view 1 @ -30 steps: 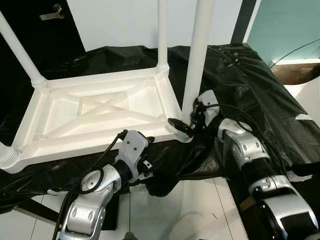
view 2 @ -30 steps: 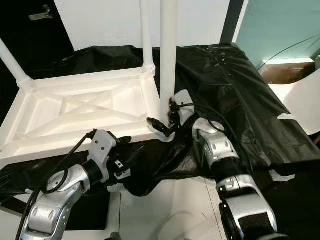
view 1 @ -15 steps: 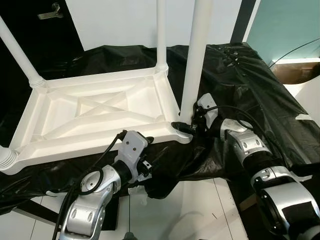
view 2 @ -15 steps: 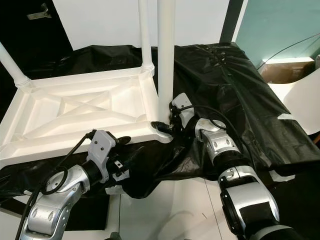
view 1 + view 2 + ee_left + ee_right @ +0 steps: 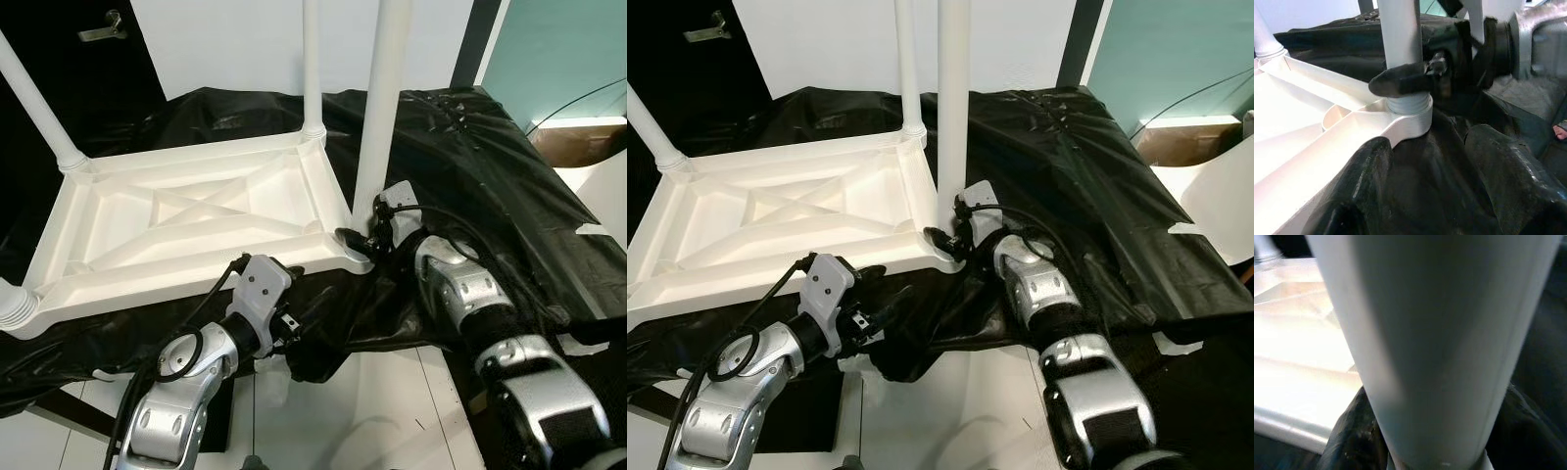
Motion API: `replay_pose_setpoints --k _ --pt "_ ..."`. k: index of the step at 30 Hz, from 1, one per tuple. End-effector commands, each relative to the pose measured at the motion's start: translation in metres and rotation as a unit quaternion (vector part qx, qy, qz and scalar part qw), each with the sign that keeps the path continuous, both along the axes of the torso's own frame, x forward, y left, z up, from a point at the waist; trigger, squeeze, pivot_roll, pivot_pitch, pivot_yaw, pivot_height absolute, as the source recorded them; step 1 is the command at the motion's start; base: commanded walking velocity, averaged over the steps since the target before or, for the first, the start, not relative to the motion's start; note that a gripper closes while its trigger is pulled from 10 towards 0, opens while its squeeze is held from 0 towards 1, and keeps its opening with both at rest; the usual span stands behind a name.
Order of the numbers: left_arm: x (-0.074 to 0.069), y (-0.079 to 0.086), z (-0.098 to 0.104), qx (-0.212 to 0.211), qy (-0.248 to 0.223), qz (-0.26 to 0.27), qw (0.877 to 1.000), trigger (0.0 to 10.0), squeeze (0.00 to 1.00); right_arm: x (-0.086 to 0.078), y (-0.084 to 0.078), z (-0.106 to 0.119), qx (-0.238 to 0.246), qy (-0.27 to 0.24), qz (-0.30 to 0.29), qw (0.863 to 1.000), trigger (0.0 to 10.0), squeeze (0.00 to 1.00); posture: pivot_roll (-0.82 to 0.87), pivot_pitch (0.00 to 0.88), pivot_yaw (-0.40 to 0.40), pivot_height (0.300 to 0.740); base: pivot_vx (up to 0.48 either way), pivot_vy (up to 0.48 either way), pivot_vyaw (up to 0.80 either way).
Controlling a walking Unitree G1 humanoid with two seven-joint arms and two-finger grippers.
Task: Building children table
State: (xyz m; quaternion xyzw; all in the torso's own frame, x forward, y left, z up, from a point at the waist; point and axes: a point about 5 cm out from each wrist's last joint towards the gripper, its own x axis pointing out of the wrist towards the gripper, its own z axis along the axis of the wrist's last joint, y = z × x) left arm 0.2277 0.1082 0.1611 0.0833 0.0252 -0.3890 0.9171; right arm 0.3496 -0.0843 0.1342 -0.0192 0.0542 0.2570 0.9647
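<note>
Right now my right pincer (image 5: 361,238) is closed around the base of the near white leg (image 5: 384,108), just above the threaded collar where it meets the corner of the upturned white children's table (image 5: 186,230). That table lies top-down on the surface draped in black plastic sheet (image 5: 490,166), with 3 other legs at its other corners. My left pincer (image 5: 1449,196) hangs by the table's near edge, fingers spread apart and holding nothing, above the sheet.
</note>
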Motion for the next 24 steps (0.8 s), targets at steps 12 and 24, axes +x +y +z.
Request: replay_pose_setpoints --k 12,24 --pt "0.000 -0.001 -0.003 0.001 0.004 0.024 1.000 10.0 0.00 -0.029 0.021 -0.020 0.038 0.058 -0.159 0.985 10.0 0.00 0.08 0.000 -0.015 0.740 0.000 0.000 0.00" --pt "0.000 0.001 -0.004 0.001 0.003 0.032 0.999 10.0 0.00 -0.036 0.022 -0.008 0.047 0.040 -0.162 0.985 10.0 0.00 0.08 0.007 -0.027 0.740 0.000 0.000 0.00"
